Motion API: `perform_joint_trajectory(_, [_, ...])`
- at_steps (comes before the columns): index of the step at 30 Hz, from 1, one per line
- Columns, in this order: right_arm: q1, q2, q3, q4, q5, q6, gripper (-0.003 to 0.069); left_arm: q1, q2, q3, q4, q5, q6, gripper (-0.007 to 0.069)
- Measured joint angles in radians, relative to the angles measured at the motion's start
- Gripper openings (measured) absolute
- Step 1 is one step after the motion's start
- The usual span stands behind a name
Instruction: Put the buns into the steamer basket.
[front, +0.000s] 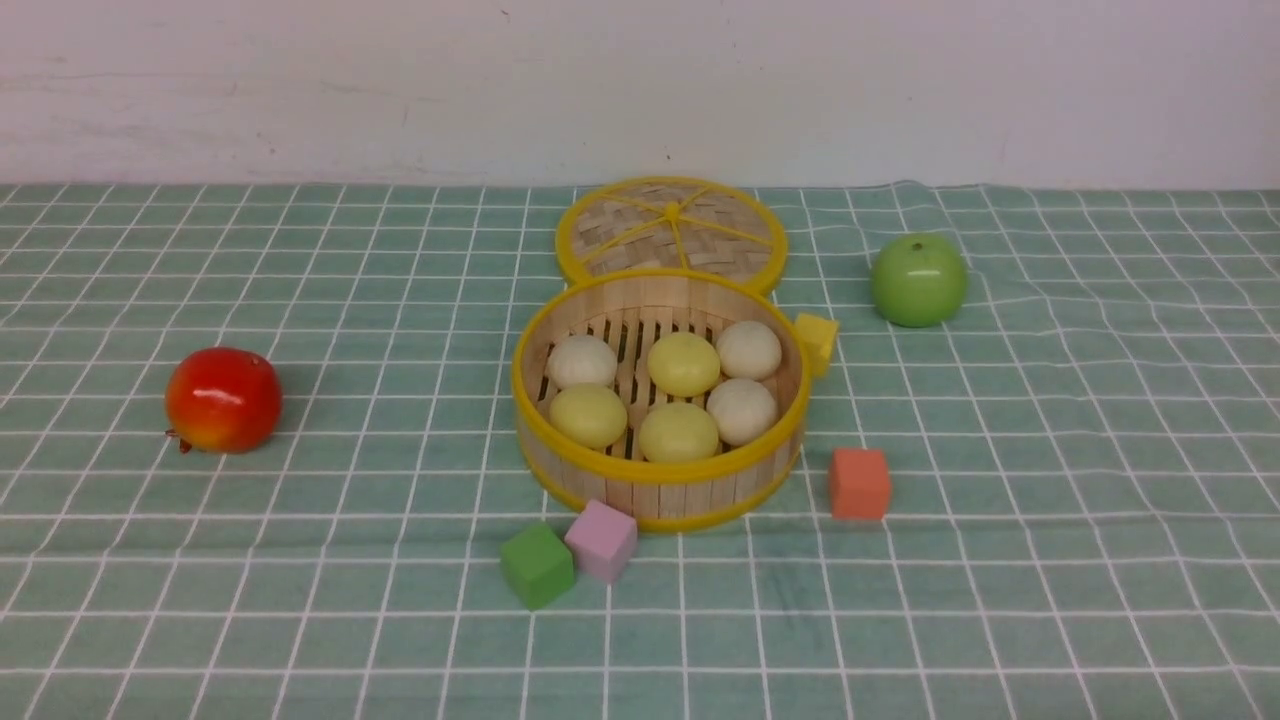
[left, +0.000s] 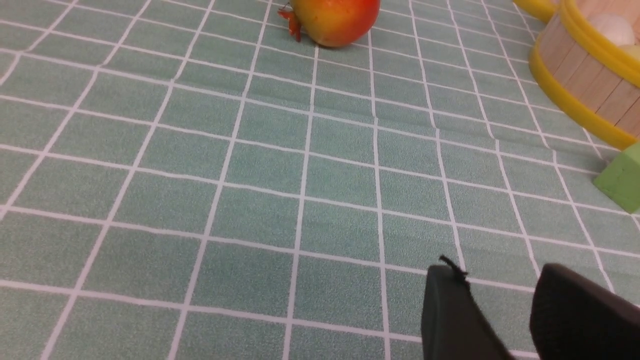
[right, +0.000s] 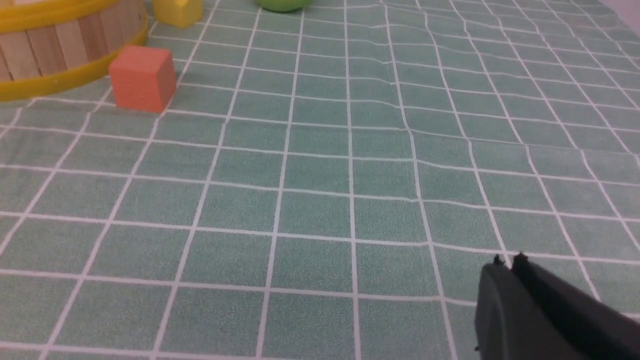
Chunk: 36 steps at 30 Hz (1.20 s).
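The front view looks forward and down across the green checked counter. Both wrist views sit low, close to it; each shares the round bamboo steamer basket wall with the front view.

Wooden-slat steamer basket holds smooth matt buns; green apple glossy; worktop covered in checked cloth.

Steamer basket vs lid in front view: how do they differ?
The steamer basket has upright wooden walls and a slatted floor holding six buns; the lid is flat, woven and bare. The steamer basket sits nearer the camera, the lid behind it. Both are round with yellow rims.
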Motion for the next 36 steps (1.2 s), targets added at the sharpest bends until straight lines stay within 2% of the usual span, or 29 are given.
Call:
perform_joint_trajectory(7, [-0.001,0.0,-0.001,0.045,0.002,0.0,0.002,0.0,0.0,0.0,0.0,0.0,0.0,0.0238])
perform_joint_trajectory(36, [-0.001,0.0,-0.001,0.046,0.003,0.0,0.0055,0.0,0.0,0.0,0.0,0.0,0.0,0.0238])
